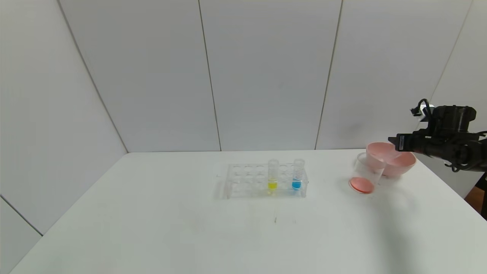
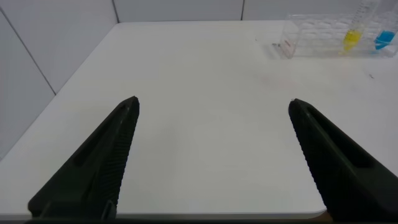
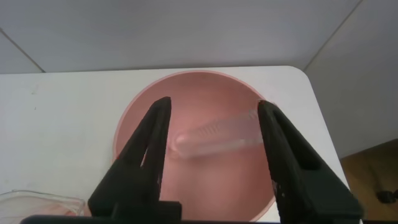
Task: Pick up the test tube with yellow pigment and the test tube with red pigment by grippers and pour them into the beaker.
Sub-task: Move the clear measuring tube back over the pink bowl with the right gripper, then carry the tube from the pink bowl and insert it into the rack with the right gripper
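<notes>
The test tube with yellow pigment (image 1: 272, 176) stands upright in a clear rack (image 1: 247, 179) at mid-table; it also shows in the left wrist view (image 2: 352, 34). The beaker (image 1: 366, 175) stands right of the rack with orange-red liquid in its bottom. No tube with orange-red liquid shows. A clear tube (image 3: 217, 134) with no coloured liquid is falling into the pink bowl (image 3: 143, 118). My right gripper (image 1: 393, 141) hovers open above that bowl (image 3: 214, 104), the falling tube below its fingers. My left gripper (image 2: 213, 104) is open and empty over bare table, out of the head view.
A tube with blue liquid (image 1: 297, 175) stands in the rack right of the yellow one. The pink bowl (image 1: 395, 161) sits just behind the beaker, near the table's right edge. White wall panels stand behind the table.
</notes>
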You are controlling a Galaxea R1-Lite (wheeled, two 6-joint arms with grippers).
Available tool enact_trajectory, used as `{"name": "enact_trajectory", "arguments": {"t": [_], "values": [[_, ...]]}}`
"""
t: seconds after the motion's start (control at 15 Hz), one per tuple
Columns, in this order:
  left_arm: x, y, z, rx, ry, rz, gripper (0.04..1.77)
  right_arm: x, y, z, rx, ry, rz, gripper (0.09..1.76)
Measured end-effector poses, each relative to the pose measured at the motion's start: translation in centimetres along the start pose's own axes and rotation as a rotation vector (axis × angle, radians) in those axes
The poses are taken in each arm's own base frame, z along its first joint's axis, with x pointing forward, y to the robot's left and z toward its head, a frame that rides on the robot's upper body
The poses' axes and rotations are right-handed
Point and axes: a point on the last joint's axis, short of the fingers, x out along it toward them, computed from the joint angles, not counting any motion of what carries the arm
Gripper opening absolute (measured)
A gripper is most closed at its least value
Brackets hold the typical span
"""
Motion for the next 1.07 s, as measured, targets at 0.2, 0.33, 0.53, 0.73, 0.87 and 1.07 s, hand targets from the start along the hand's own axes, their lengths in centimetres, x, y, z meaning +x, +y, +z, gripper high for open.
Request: {"name": "enact_trajectory", "arguments": {"t": [0.2, 0.33, 0.53, 0.73, 0.87, 1.07], "values": [[0.0, 0.0, 0.0, 0.0, 0.0, 0.0, 1.72, 0.0, 0.0, 0.1, -0.002, -0.008, -0.002, 1.26], [0.0, 0.0, 0.0, 0.0, 0.0, 0.0, 1.72, -0.1, 0.0, 0.2, -0.003, -0.014, -0.002, 1.37], [0.0, 0.0, 0.0, 0.0, 0.0, 0.0, 1.72, -0.5, 0.1, 0.8, -0.01, -0.028, -0.002, 1.47], [0.0, 0.0, 0.0, 0.0, 0.0, 0.0, 1.72, -1.7, 0.9, 2.1, -0.016, -0.047, 0.009, 1.55], [0.0, 0.0, 0.0, 0.0, 0.0, 0.0, 1.72, -3.1, 2.1, 3.1, -0.023, -0.058, 0.031, 1.58], [0.0, 0.0, 0.0, 0.0, 0.0, 0.0, 1.72, -5.9, 5.0, 4.3, -0.042, -0.083, 0.076, 1.62]]}}
